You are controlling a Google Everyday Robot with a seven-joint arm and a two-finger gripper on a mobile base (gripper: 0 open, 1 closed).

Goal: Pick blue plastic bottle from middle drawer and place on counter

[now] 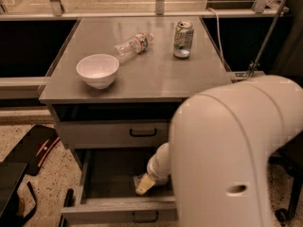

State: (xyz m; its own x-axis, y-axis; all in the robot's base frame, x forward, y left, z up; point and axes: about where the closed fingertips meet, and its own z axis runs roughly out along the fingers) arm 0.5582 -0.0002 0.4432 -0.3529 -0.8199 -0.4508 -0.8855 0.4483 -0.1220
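The middle drawer (106,176) stands pulled open below the counter (151,77). The blue plastic bottle (143,184) lies tilted on the drawer's dark floor, right of centre. My gripper (152,175) is down inside the drawer, right over the bottle. The white arm housing (232,150) hides the right part of the drawer and most of the wrist.
On the counter stand a white bowl (98,69), a clear bottle lying on its side (134,45) and a drink can (183,39). The shut upper drawer front (94,135) sits above the open one. A black object (33,148) lies on the floor at left.
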